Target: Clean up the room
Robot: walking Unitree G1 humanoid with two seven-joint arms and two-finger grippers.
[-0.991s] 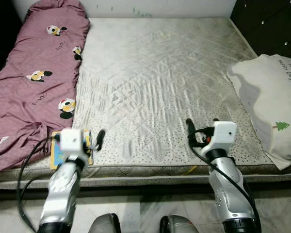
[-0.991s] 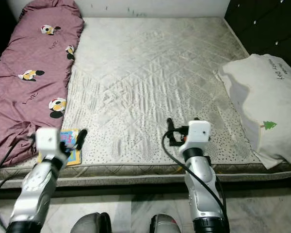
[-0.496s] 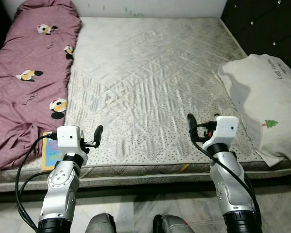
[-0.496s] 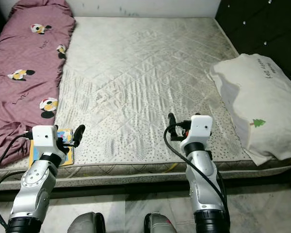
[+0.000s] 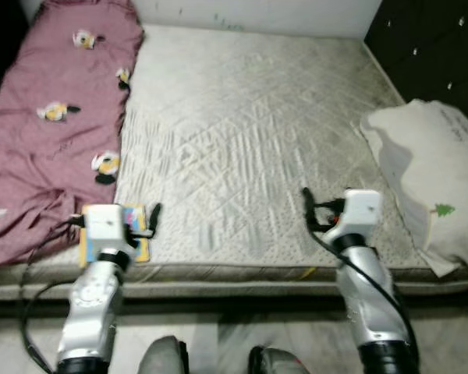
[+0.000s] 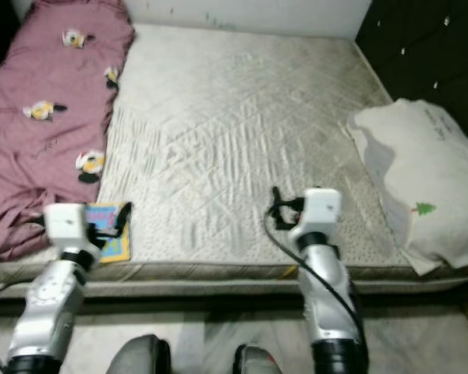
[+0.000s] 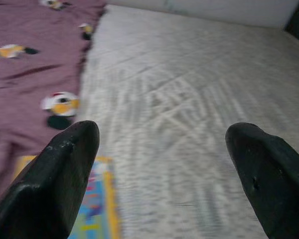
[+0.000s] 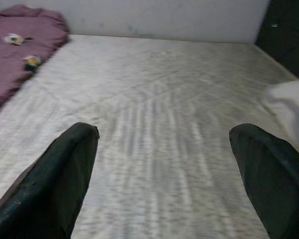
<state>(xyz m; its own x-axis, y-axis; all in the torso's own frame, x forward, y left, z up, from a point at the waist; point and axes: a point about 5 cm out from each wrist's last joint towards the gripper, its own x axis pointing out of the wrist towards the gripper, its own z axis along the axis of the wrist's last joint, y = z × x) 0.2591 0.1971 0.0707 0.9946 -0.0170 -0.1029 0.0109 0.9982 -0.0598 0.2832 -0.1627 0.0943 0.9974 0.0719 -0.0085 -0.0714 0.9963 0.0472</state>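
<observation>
A bare quilted mattress lies before me. A colourful picture book rests at its front left corner, beside a maroon quilt with cartoon prints. My left gripper is open, held low over the front edge, with the book just under and beside one finger. My right gripper is also open and holds nothing; it hovers over the mattress's front edge right of centre, one finger pointing across the bed. A white pillow with a small green tree print lies at the mattress's right edge.
A dark headboard stands at the right, close behind the pillow. A pale wall runs along the far side of the bed. Tiled floor and my feet are at the bottom, just short of the bed's front edge.
The whole picture has swung and is blurred, so the camera moved. Both arms keep the same raised pose with fingers apart. Nothing on the bed has shifted.
</observation>
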